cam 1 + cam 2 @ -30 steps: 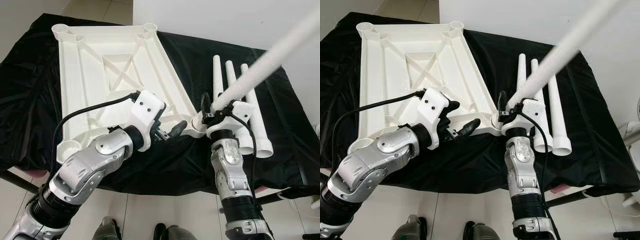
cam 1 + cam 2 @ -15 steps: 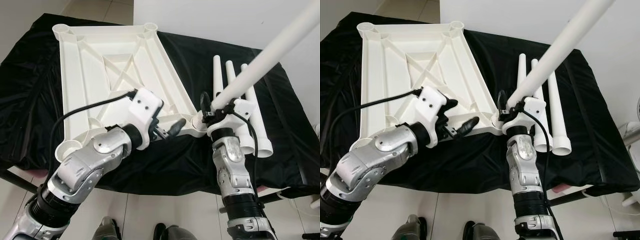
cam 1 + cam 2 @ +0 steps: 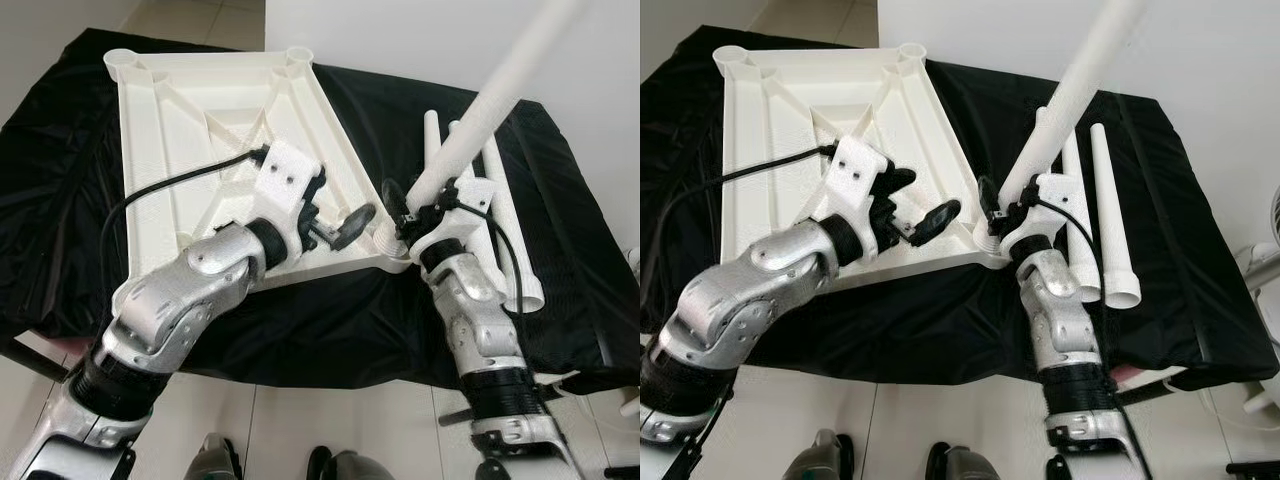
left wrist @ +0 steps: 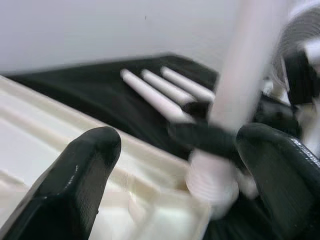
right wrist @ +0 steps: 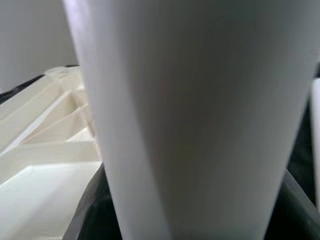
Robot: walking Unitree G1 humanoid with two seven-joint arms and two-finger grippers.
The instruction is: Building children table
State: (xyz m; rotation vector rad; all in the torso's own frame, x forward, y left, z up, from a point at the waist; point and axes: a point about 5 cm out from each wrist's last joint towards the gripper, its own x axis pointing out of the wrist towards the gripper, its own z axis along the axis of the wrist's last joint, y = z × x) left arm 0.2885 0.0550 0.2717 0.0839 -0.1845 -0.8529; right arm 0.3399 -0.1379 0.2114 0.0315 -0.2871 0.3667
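Observation:
The white tabletop [image 3: 200, 110] lies upside down on the black cloth, ribs facing up. My right gripper [image 3: 408, 208] is shut on a long white leg [image 3: 482, 108] near its lower end. The leg slants steeply up to the right, and its foot sits at the tabletop's near right corner socket [image 3: 393, 250]. My left gripper [image 3: 338, 215] hovers open just left of that corner, over the near rim, holding nothing. In the left wrist view its two black fingers [image 4: 90, 170] stand wide apart, with the leg [image 4: 250, 75] ahead of them. The leg [image 5: 190, 115] looms close in the right wrist view.
Three spare white legs [image 3: 1110, 215] lie side by side on the cloth to the right of my right arm. The black cloth [image 3: 60, 130] drapes over the table's front edge, with tiled floor [image 3: 330, 420] below. A white wall stands behind.
My right arm has swung the held leg more upright at the corner socket. My left gripper has moved forward and up, closer to that corner, still open.

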